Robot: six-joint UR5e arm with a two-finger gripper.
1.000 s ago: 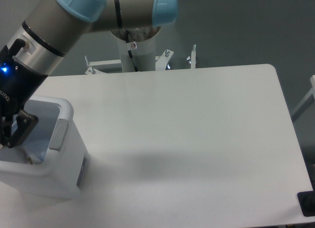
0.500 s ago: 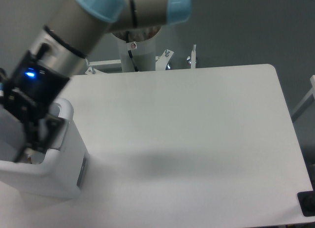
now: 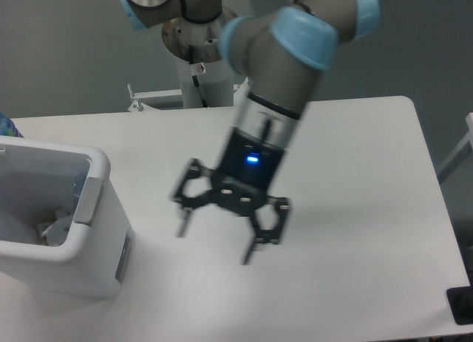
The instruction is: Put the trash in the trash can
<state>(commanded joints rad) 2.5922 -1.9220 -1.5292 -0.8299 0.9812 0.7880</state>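
Now, gripper [image 3: 216,241] over the white table [image 3: 355,172], well to the right of the trash can [image 3: 89,261], fingers spread wide with nothing between them, blurred, crumpled trash [image 3: 55,227] lying inside the trash can at the table's left edge

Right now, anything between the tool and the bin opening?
Nothing visible. The tool hangs open over bare table, and the stretch from it to the trash can shows no objects. Crumpled trash already lies inside the can.
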